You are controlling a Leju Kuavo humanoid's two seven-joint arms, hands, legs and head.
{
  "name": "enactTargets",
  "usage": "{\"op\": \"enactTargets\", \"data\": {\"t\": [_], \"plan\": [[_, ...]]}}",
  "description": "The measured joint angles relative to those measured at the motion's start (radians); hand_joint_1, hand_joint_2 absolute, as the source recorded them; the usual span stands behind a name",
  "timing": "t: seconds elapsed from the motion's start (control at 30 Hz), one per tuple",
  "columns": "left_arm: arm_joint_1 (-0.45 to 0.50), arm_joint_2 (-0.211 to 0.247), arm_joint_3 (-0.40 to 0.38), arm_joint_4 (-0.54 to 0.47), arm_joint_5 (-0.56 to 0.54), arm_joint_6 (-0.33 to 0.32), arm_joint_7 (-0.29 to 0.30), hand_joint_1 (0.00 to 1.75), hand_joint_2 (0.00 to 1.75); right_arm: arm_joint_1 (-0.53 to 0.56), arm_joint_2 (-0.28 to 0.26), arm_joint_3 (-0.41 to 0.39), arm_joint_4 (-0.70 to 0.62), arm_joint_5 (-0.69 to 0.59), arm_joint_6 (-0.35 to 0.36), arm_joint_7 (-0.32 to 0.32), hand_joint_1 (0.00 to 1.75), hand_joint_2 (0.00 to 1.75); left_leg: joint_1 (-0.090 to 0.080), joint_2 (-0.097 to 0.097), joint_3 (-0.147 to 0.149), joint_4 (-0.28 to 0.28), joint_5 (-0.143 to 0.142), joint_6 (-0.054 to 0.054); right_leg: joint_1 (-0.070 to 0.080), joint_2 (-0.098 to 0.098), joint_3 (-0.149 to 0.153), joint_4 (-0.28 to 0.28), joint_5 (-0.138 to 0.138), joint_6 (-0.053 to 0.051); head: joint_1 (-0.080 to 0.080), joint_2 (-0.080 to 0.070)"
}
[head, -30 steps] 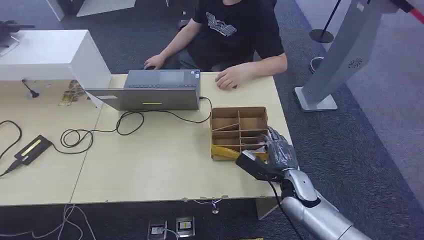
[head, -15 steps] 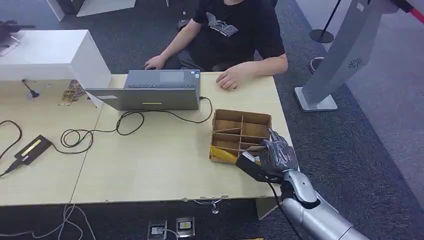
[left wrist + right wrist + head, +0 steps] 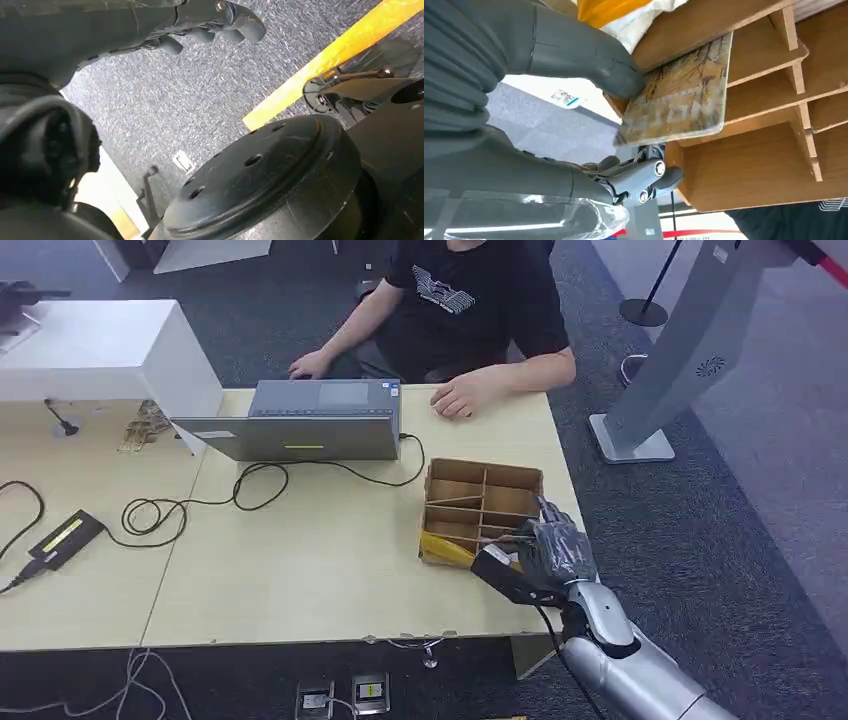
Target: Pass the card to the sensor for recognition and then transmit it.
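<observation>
A: Head view, surface?
B: Light wood table (image 3: pixel 330 570), two tops butted together. On it: grey laptop (image 3: pixel 300 425), looped black cable (image 3: pixel 200 505), black power adapter (image 3: pixel 62 537), white box (image 3: pixel 100 345) at the far left corner. Near the right edge, a brown divided wooden organiser (image 3: pixel 480 502), turned slightly askew to the table edge.

A: Room?
B: Dark grey carpet (image 3: pixel 760 500); grey stand base (image 3: pixel 630 440) to the right; a person in a black T-shirt (image 3: pixel 465 300) seated across the table, both hands resting by the laptop.

A: Robot, same view?
B: Right hand (image 3: pixel 550 550) at the organiser's near right corner, silver arm rising from below.

A: Left wrist view?
B: Left hand (image 3: pixel 210 25) hangs over speckled carpet (image 3: pixel 175 100) with a yellow floor stripe (image 3: pixel 330 55); fingers curled loosely, nothing in them.

A: Right wrist view?
B: Card (image 3: pixel 684 95), printed with a tree pattern, half in an organiser compartment (image 3: pixel 764 65). A dark finger touches its face, silver joints (image 3: pixel 644 175) beneath: the hand is opening to let go of the card. A yellow packet (image 3: pixel 609 9) lies beside.
</observation>
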Motion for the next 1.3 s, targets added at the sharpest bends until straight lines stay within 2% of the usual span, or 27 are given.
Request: {"op": "enactTargets", "data": {"t": [0.97, 1.17, 1.3], "plan": [[-0.004, -0.005, 0.000, -0.006, -0.008, 0.000, 0.000, 0.00, 0.00, -0.011, -0.018, -0.008, -0.023, 0.007, -0.010, -0.002, 0.00, 1.75, 0.000, 0.001, 0.000, 0.000, 0.000, 0.000, 0.000, 0.001, 0.000, 0.000, 0.000, 0.000, 0.000, 0.000], [-0.006, -0.005, 0.000, -0.006, -0.008, 0.000, 0.000, 0.00, 0.00, -0.025, -0.037, -0.028, -0.068, 0.006, -0.010, 0.021, 0.00, 1.75, 0.000, 0.001, 0.000, 0.000, 0.000, 0.000, 0.000, 0.001, 0.000, 0.000, 0.000, 0.000, 0.000, 0.000], [-0.006, -0.005, 0.000, -0.006, -0.007, 0.000, 0.000, 0.00, 0.00, -0.036, -0.056, -0.042, -0.122, 0.006, 0.015, 0.037, 0.00, 1.75, 0.000, 0.001, 0.000, 0.000, 0.000, 0.000, 0.000, 0.001, 0.000, 0.000, 0.000, 0.000, 0.000, 0.000]]}}
